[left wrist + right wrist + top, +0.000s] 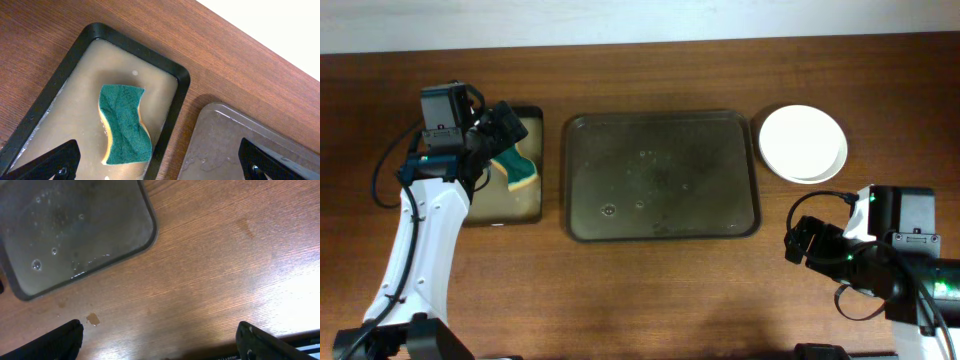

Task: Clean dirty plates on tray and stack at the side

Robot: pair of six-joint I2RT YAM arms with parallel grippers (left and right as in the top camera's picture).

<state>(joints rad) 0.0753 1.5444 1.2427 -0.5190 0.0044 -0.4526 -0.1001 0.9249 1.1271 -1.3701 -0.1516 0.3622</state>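
Brown wood-grain desk (650, 290) fills the overhead view, with a pale strip along its far edge. At the centre lies the tray (620, 160), dark and rectangular with rounded corners. Its floor is wet, with scattered droplets (608, 211), and carries no plates. The plates (803, 143) sit in a stack directly on the desk, just beside the tray's far right corner. An offset lower rim shows at the near edge of the stack, but I cannot count the plates. I cannot tell whether the stack touches the tray rim. To the left of the tray, apart from it, lies a smaller black tray (540, 190) holding murky tan liquid. A green sponge (125, 125) with a yellow underside lies flat in that liquid, green face up. My left pincer (157, 150) hangs above the smaller black tray. Its fingers (60, 160) show at the two lower corners of the left wrist view, spread wide with nothing between them. My right pincer (160, 327) hovers over bare desk near the tray's near right corner. It is also spread wide and holds nothing. A small tan speck (92, 319) lies on the desk close to its left finger.
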